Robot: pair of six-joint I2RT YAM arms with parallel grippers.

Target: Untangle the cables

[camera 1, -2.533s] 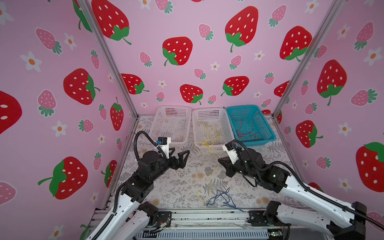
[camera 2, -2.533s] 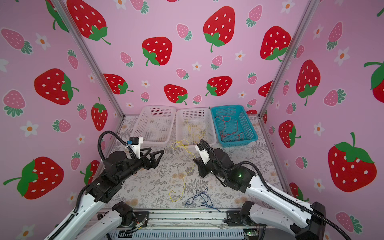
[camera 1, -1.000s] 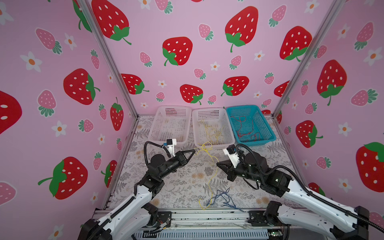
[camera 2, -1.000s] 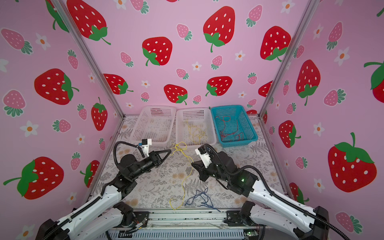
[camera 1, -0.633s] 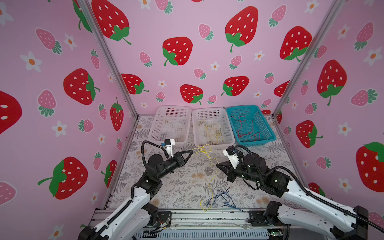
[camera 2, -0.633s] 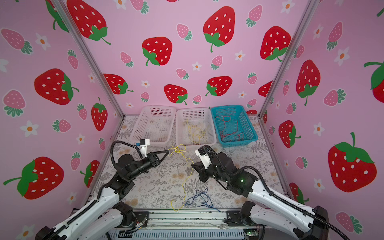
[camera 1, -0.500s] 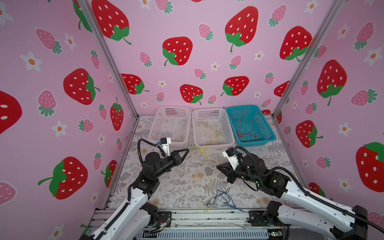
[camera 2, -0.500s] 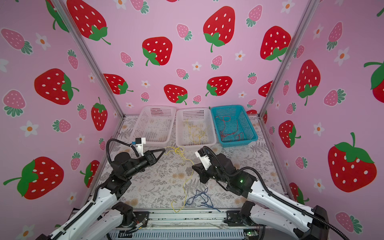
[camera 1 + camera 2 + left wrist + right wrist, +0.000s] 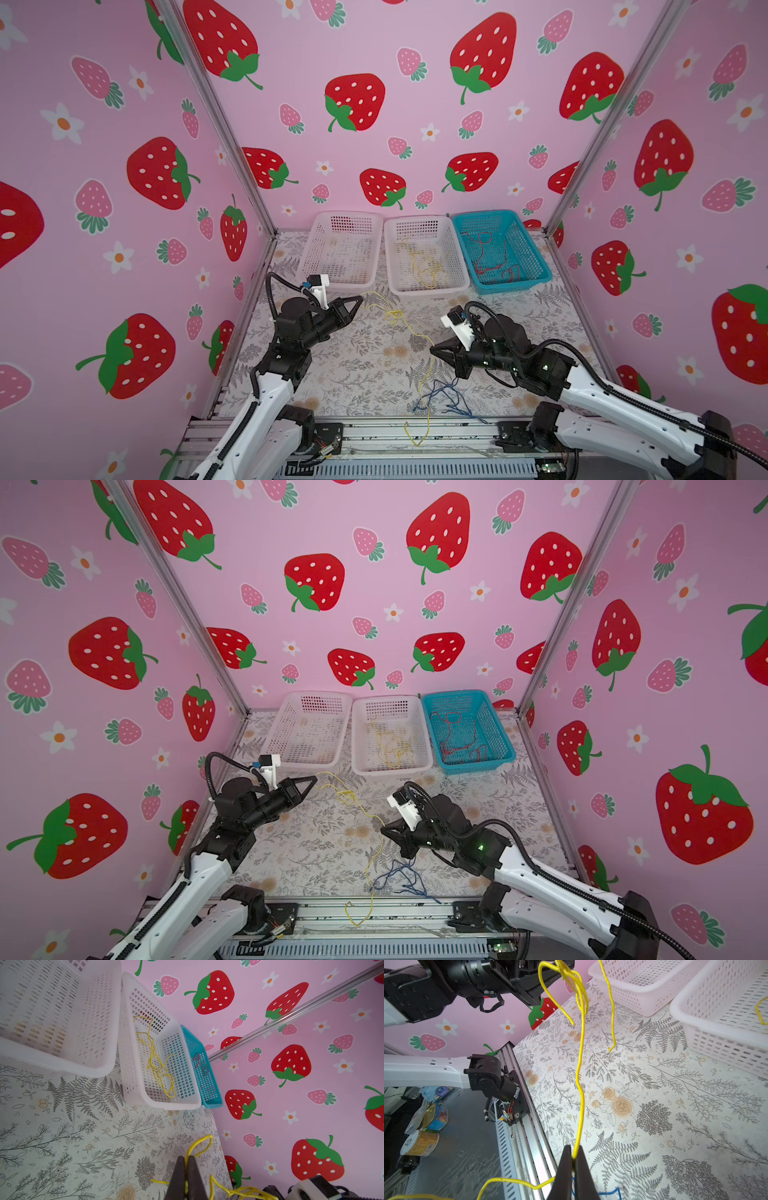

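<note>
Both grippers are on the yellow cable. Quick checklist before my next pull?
1. Left gripper shut on yellow cable: ok.
2. Right gripper shut on same cable: ok.
3. Span between grippers knot-free: not ok, tangled loop nearer the left gripper.
4. Tail clear of dark blue cables: cannot tell, it crosses their edge.
5. Tail on the table: not ok, it hangs over the front rail.
</note>
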